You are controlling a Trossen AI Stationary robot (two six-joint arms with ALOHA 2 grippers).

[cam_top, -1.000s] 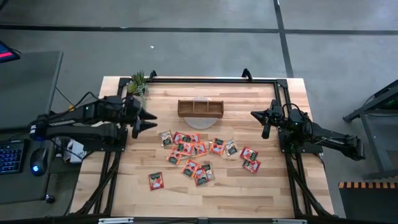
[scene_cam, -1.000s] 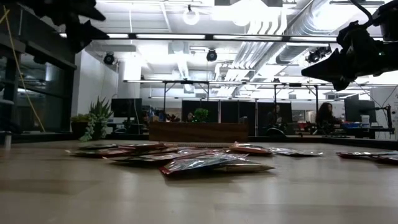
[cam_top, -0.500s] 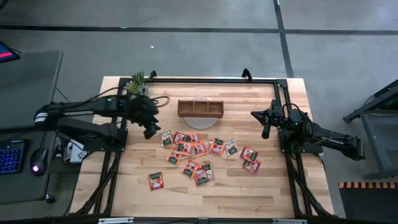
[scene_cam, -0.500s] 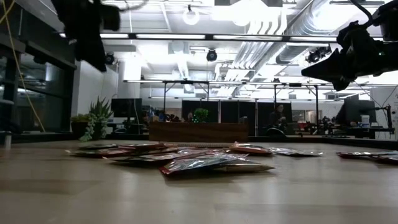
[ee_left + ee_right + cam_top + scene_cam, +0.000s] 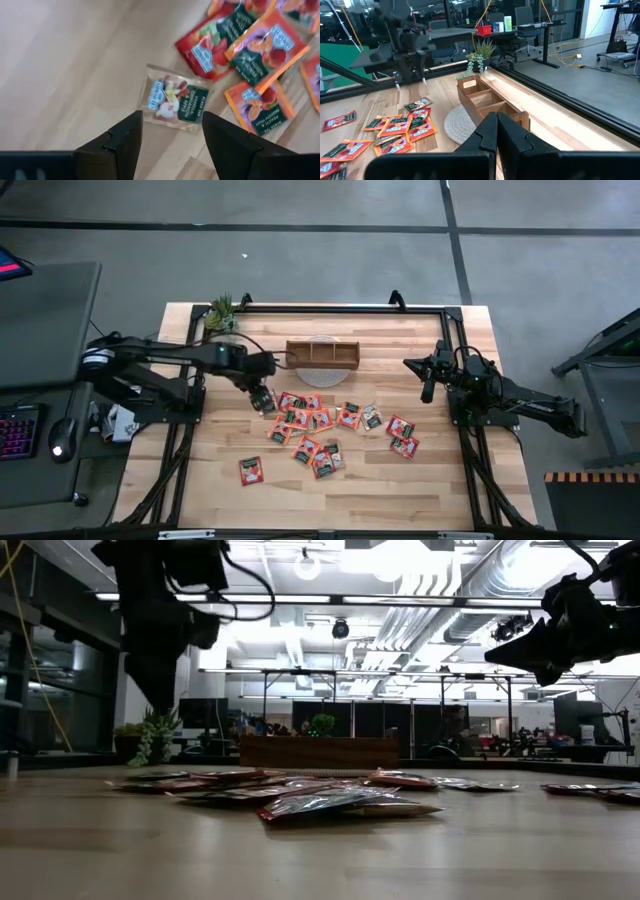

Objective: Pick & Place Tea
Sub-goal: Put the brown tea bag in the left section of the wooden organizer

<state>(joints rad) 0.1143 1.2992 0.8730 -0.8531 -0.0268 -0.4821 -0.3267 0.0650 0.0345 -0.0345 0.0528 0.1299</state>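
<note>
**Left hand poised over the end sachet**

While the right hand (image 5: pixel 424 384) waits pressed together and empty at the right edge of the pale wooden counter (image 5: pixel 210 480), the left hand (image 5: pixel 262 400) is held spread above the left end of the scattered tea. The small flat square tea sachets (image 5: pixel 320 430), mostly red and orange with pale labels, are strewn across the middle of the counter, nearer than the brown wooden three-compartment tray (image 5: pixel 322 354), which sits on a round woven mat (image 5: pixel 460 125); none appears to lie in the tray yet.

The step in hand is judged to be the approach to a first pick. It would be done well if the fingers were lowered squarely astride the clear-edged sachet with the dark green panel (image 5: pixel 175 99), since it lies apart from its overlapping neighbours and could be pinched alone.

That sachet is shown framed between the left fingers (image 5: pixel 122 145) only in the left wrist view. The gap between hand and counter is shown only in the low view. The tray's open compartments and the small green potted plant (image 5: pixel 481 54) are seen best from the right wrist.
</note>
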